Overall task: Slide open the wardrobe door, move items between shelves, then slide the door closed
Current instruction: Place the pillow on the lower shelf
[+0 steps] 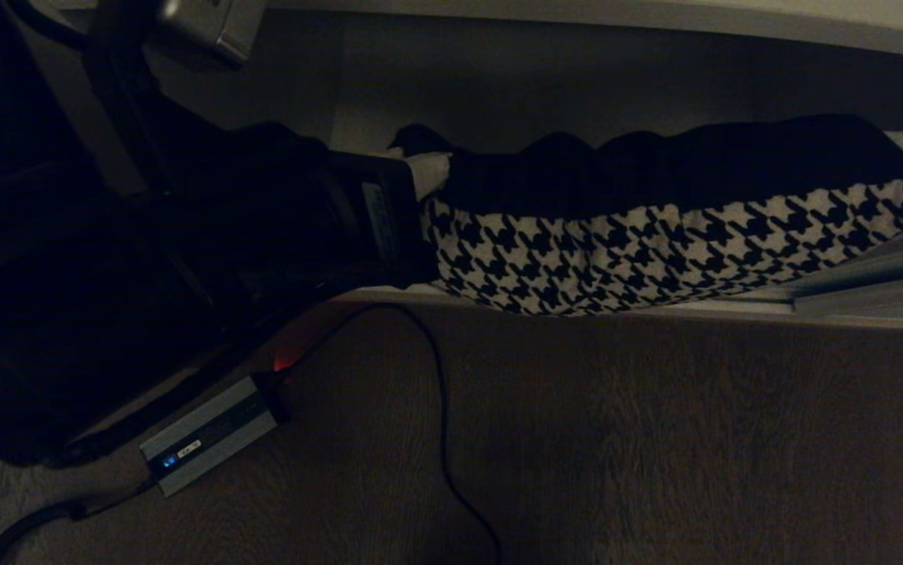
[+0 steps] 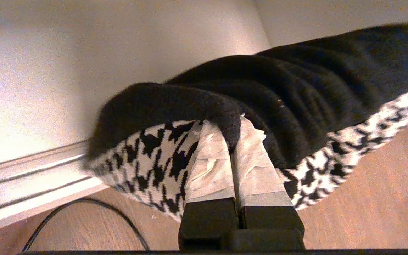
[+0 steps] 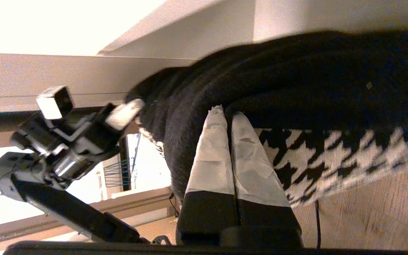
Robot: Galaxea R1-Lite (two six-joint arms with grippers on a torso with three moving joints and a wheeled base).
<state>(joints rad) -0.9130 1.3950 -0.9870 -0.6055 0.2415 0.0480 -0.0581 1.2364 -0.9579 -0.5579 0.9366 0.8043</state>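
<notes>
The cushion (image 1: 655,235) lies low at the front edge of the bottom shelf (image 1: 388,296), with its houndstooth band hanging a little over that edge toward the wooden floor (image 1: 655,439); its long axis runs left to right along the shelf front, and its dark upper part faces the back of the wardrobe. The left gripper (image 2: 237,132) has its taped fingers (image 2: 211,163) pressed together on the cushion's left corner; the dark fabric is pinched between them. The right gripper (image 3: 227,113) is closed in the same way on the dark edge at the other end of the cushion; in the head view just this gripper's taped fingertips show, at the right edge.

Around them: a black cable (image 1: 439,408) curves over the floor just before the shelf; a small grey box with a blue light (image 1: 208,431) lies on the floor to the left, well apart from the cushion; the ribbed metal track (image 1: 859,286) runs under the cushion's right end. The white side wall (image 2: 83,71) stands near the left corner of the cushion, so little room is there; above the cushion and behind it the compartment is open.
</notes>
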